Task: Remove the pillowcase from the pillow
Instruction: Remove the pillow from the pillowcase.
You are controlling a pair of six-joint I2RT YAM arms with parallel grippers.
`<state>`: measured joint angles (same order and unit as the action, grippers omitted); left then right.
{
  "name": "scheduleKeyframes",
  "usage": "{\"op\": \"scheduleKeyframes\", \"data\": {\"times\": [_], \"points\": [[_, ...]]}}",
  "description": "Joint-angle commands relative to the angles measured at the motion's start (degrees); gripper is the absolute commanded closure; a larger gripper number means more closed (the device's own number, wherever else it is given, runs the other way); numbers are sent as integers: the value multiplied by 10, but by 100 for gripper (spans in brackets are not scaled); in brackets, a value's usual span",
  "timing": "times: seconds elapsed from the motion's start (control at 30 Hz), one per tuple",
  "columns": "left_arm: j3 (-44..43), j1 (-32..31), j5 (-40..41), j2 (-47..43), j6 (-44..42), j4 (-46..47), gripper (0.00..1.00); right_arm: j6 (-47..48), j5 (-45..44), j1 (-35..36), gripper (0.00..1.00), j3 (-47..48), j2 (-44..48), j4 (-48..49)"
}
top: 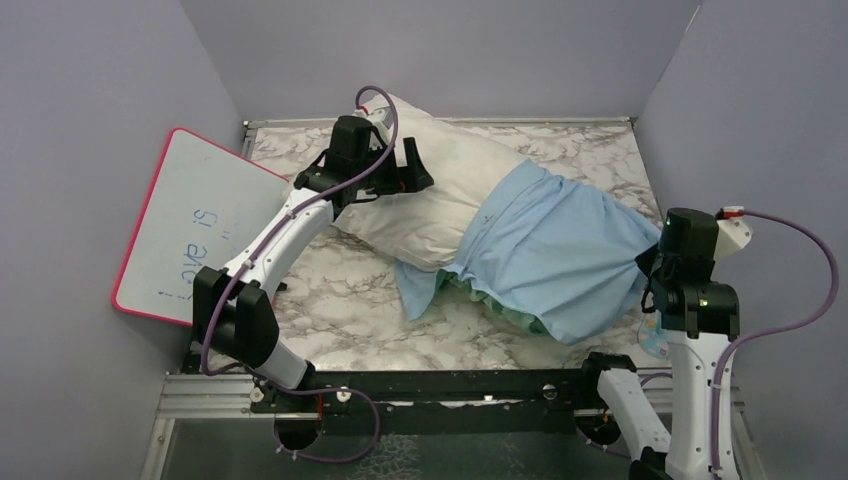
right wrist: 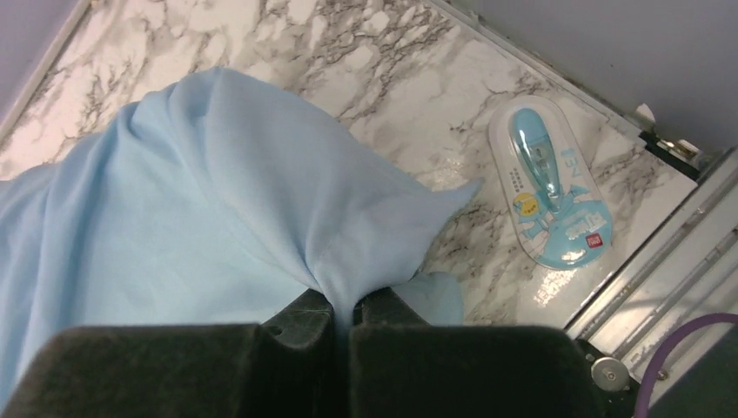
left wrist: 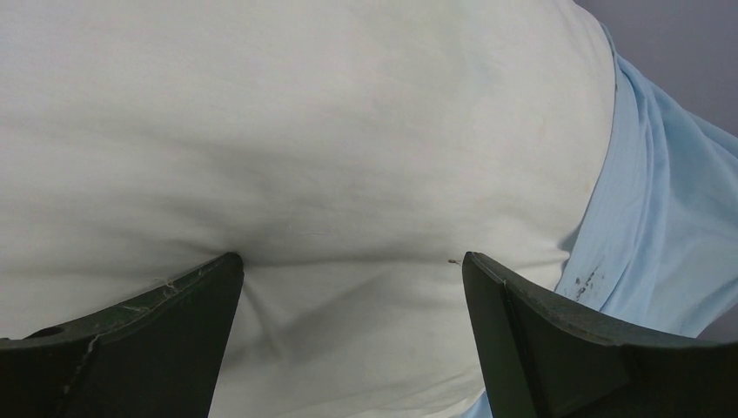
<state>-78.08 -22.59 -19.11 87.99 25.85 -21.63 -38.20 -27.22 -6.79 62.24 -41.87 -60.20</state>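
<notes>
Top external view is showing the job roughly half done: the pillowcase (top: 555,250) is covering only the right half of the pillow (top: 430,195) and bunching in soft folds, with teal lining peeking out at its near hem. My right gripper (right wrist: 342,313) is pinching a peak of that thin, light blue cloth above the marbled table (top: 340,300). My left gripper (left wrist: 352,279) is spreading wide, pressing dimples into the plump cream-white cushion and grasping nothing. Sliding the rest off is remaining.

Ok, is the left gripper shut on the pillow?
No, the left gripper is wide open, its jaws pressed against the pillow with a broad gap between them.
</notes>
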Motion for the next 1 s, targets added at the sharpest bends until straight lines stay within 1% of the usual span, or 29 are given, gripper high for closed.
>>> {"op": "scheduleKeyframes", "data": {"times": [0.0, 0.03, 0.1, 0.17, 0.2, 0.23, 0.27, 0.33, 0.37, 0.4, 0.43, 0.5, 0.57, 0.6, 0.67, 0.7, 0.73, 0.77, 0.8, 0.83, 0.87, 0.93, 0.97], "points": [[-12, -4, -2, 4, -4, 21, 2, 84, 60, 5, 99, -2, 8, 74], [-12, -4, -9, 4, -6, 21, 2, 98, 133, 5, 99, -10, 4, 86], [-16, -6, -30, 4, -13, 21, 2, 96, 280, 6, 99, -27, -9, 91], [-14, -7, -49, 2, -20, 20, 2, 95, 416, 5, 98, -69, -17, 126], [-12, -8, -52, 1, -26, 18, 2, 80, 452, 5, 98, -91, -19, 143], [-11, -7, -53, 1, -30, 17, 1, 61, 477, 6, 95, -112, -22, 158], [-10, -8, -55, 1, -36, 18, 2, 51, 500, 6, 90, -132, -24, 179], [-14, -7, -62, 7, -50, 15, 2, 37, 525, 6, 75, -170, -32, 210], [-17, -7, -64, 10, -55, 11, 2, 38, 528, 5, 62, -178, -39, 214], [-19, -8, -69, 11, -57, 10, 1, 41, 527, 6, 42, -184, -45, 217], [-19, -8, -76, 12, -58, 10, 2, 45, 525, 5, 34, -192, -50, 222], [-20, -7, -89, 15, -62, 11, 1, 55, 536, 6, 30, -216, -59, 249], [-20, -8, -92, 17, -69, 10, 2, 52, 571, 5, 23, -245, -67, 287], [-21, -8, -92, 17, -73, 8, 2, 46, 587, 6, 21, -258, -72, 301], [-25, -8, -91, 15, -82, 0, 2, 29, 591, 5, 22, -280, -78, 328], [-24, -8, -89, 13, -86, -1, 2, 16, 573, 5, 25, -288, -79, 336], [-22, -7, -88, 11, -89, -2, 2, -1, 544, 5, 34, -297, -80, 341], [-20, -8, -88, 10, -91, -2, 2, -12, 524, 5, 45, -303, -81, 347], [-19, -8, -88, 10, -95, -2, 1, -15, 514, 6, 60, -301, -84, 344], [-19, -8, -88, 12, -99, -4, 1, -14, 505, 6, 70, -294, -85, 332], [-20, -8, -87, 13, -102, -5, 2, -10, 492, 6, 79, -284, -84, 316], [-23, -8, -90, 17, -103, -6, 2, -8, 430, 6, 85, -258, -69, 270], [-27, -8, -95, 21, -101, -6, 2, -6, 394, 5, 94, -245, -59, 244]]}}
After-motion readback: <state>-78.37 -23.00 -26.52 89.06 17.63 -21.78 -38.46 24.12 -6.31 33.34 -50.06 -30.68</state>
